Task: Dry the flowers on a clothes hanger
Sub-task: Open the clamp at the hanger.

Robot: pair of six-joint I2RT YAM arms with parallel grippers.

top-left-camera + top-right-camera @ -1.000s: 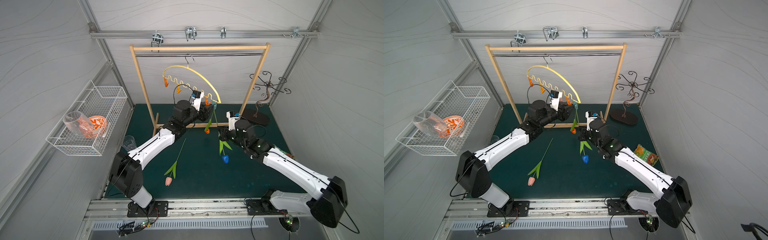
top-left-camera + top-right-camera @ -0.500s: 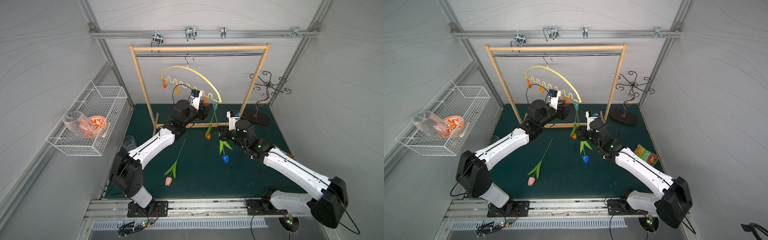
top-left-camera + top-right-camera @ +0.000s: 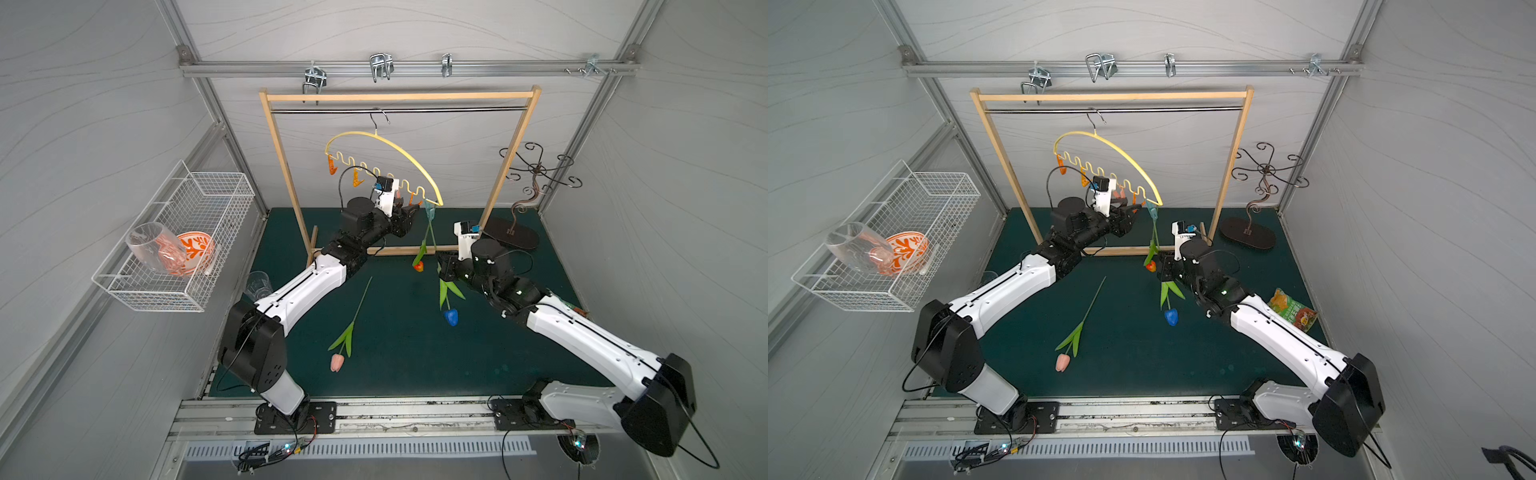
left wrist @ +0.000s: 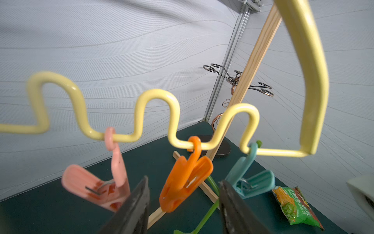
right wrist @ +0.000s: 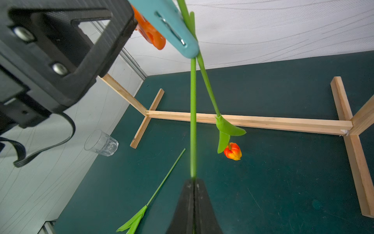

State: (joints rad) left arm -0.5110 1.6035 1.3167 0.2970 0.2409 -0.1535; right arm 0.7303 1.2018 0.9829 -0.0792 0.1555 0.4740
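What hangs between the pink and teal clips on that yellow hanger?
An orange clip. The left wrist view shows it best, flanked by the left fingers.

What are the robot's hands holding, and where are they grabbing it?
The right gripper pinches the blue tulip by its green stem, head hanging down. The left gripper holds nothing; its open jaws stand either side of the orange clothespin.
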